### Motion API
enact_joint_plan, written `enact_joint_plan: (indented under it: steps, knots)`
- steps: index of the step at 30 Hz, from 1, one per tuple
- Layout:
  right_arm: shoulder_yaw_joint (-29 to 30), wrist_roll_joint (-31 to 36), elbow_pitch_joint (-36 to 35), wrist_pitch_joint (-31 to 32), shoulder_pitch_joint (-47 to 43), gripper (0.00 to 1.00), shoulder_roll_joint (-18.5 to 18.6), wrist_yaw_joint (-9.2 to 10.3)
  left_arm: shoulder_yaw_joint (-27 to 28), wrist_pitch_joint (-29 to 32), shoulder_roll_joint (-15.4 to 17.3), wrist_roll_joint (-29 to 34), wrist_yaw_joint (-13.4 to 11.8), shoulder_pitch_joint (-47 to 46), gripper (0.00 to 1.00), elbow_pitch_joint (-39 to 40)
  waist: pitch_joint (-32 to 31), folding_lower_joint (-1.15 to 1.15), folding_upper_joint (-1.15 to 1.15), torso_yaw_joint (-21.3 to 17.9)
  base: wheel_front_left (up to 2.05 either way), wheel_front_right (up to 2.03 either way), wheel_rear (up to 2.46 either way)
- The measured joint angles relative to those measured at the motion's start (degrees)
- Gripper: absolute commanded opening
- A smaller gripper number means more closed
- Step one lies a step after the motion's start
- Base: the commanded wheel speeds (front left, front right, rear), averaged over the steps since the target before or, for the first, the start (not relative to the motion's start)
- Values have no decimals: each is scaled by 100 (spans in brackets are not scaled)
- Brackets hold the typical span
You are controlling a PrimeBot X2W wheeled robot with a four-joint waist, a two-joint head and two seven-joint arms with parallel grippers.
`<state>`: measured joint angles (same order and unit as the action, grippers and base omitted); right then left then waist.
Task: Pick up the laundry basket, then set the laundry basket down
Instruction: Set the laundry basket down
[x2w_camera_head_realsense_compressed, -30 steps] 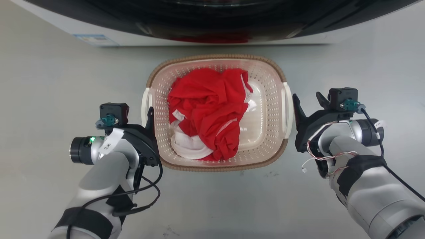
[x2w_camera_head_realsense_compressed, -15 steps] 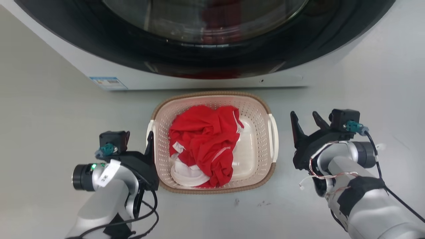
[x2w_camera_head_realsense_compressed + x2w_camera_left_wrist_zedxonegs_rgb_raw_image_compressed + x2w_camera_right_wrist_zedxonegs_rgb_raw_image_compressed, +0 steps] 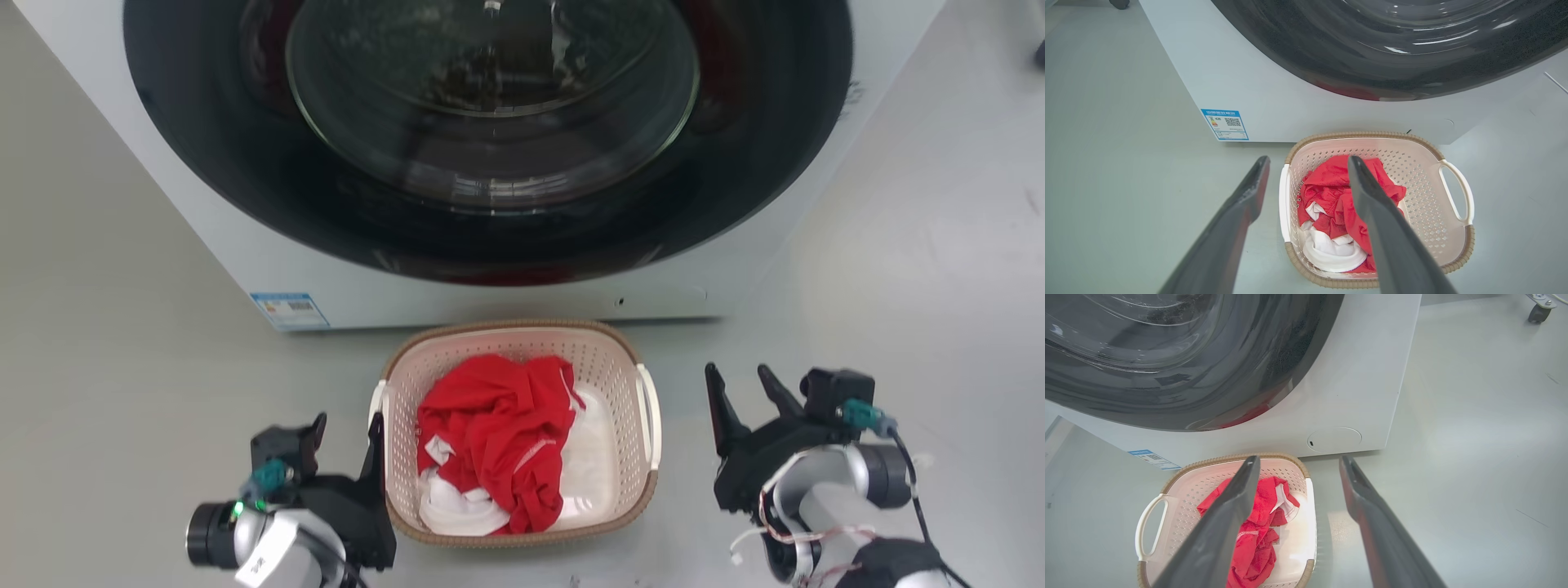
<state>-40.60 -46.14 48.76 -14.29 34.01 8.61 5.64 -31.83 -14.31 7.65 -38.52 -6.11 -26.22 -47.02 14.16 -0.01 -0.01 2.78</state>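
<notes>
- The laundry basket (image 3: 608, 359) sits flat on a smooth pale grey floor (image 3: 122, 392). At its 12 o'clock is a white washing machine (image 3: 245, 245), so close that the far rim is nearly at its base.
- The washer's big dark round door (image 3: 490, 106) looks closed. There's a blue-edged sticker (image 3: 289, 310) on its lower front, about 10 o'clock from the basket. In the right wrist view I can see a caster (image 3: 1537, 312) way off on the floor.
- The basket itself is cream plastic with walls full of little holes, a brown woven-look rim and a white handle (image 3: 649, 408) on each short side.
- Inside is a crumpled red garment (image 3: 490, 425) with a white cloth (image 3: 453, 510) under it at the 6 o'clock end.
- My left gripper (image 3: 349, 418) is at the basket's 9 o'clock, spread open and holding nothing. Its inner finger (image 3: 375, 441) is right against the left handle in the head view, but I can't tell if it touches.
- In the left wrist view (image 3: 1308, 159) that handle strip shows in the gap between the two fingers.
- My right gripper (image 3: 735, 369) is at the basket's 3 o'clock, also spread open and empty. It's near the right handle, with a strip of bare floor between them.
- In the right wrist view (image 3: 1299, 458) the basket (image 3: 1188, 486) lies off toward 8 o'clock.
</notes>
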Motion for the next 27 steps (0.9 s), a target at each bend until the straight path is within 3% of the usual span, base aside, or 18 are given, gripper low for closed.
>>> enact_joint_plan:
  steps: [16, 27]
  knots:
    - [799, 814, -1634, 1, -1775, 100, 163, 148, 799, 0, 261, 722, -101, 1756, 100, 1703, -982, 0, 0, -134, 0, 0, 0]
    - [1703, 1652, -2651, 0, -2792, 100, 70, 149, 1629, 0, 100, 1461, -101, 2752, 100, 2698, -1302, 1, 0, -251, 0, 0, 0]
